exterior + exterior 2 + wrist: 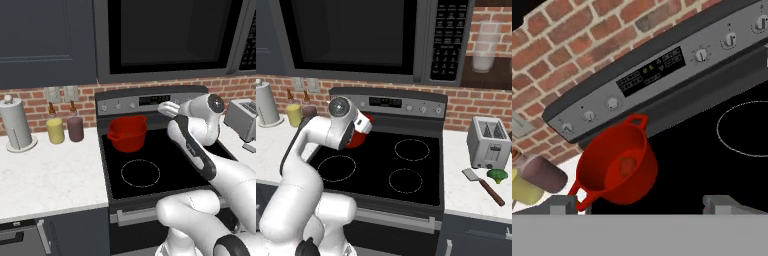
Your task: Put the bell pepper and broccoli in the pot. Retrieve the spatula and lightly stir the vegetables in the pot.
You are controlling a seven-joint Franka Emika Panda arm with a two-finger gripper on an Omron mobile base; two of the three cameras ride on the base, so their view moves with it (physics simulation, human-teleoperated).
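The red pot (pixel 127 132) stands on the stove's back left burner; in the right base view the arm hides most of the pot (pixel 359 139). In the hand view, a rounded red-orange lump that looks like the bell pepper (pixel 628 166) lies inside the pot (pixel 607 165). My gripper (pixel 641 204) hangs open above the stove, up and to the right of the pot, with nothing between its fingertips (pixel 562 204). The broccoli (pixel 497 175) and the spatula (pixel 483 184) lie on the right counter in front of the toaster.
A toaster (pixel 487 142) stands on the right counter. Yellow (pixel 55 131) and maroon (pixel 75 128) canisters and a paper towel roll (pixel 16 129) stand on the left counter. A microwave (pixel 356 35) hangs over the stove (pixel 150 172).
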